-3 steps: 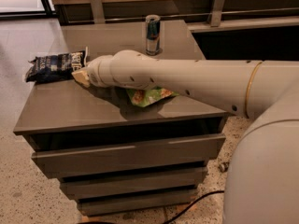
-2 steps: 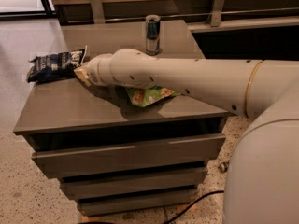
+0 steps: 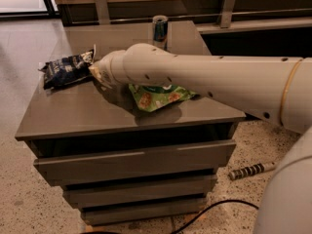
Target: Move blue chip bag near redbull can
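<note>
The blue chip bag [image 3: 64,69] lies crinkled at the table's left edge, its pale end pointing right. The redbull can [image 3: 160,29] stands upright at the back middle of the table [image 3: 73,116]. My arm reaches in from the right, across the table. The gripper [image 3: 97,73] is at the arm's tip, low over the table and at the bag's right end. It is mostly hidden behind the wrist. It is pinching the bag.
A bright green snack bag [image 3: 158,96] lies mid-table, partly under my arm. The table is a drawer unit with edges close on the left and front. A wooden rail with metal posts [image 3: 101,1] runs behind. A striped cylinder [image 3: 251,170] and a black cable [image 3: 214,208] lie on the floor.
The arm's wrist end has shifted slightly right and toward the back. The can and the green bag have not moved.
</note>
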{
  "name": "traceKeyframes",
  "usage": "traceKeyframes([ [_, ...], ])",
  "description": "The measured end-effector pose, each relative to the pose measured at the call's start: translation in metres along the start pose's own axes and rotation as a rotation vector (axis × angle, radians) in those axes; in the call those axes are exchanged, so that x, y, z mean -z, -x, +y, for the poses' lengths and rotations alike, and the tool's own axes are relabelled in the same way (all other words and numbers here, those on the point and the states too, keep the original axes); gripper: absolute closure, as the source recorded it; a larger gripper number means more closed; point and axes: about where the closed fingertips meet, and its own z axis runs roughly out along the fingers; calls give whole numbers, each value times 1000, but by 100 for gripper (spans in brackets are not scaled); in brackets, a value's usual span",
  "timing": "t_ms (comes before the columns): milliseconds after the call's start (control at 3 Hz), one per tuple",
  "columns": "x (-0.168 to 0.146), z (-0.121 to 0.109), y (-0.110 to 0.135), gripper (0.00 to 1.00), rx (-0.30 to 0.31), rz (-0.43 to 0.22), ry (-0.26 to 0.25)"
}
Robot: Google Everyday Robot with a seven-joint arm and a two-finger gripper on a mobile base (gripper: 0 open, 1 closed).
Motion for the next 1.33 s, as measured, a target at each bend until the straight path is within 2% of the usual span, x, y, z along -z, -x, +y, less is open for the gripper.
traceKeyframes([
  [333,76,-43,-24,100,12,99,-131],
  [667,107,-72,-42,100,2,148,-203],
  [1000,137,-94,-58,74,-28,195,-277],
  [1333,149,-95,-59,43,-38,218,-316],
])
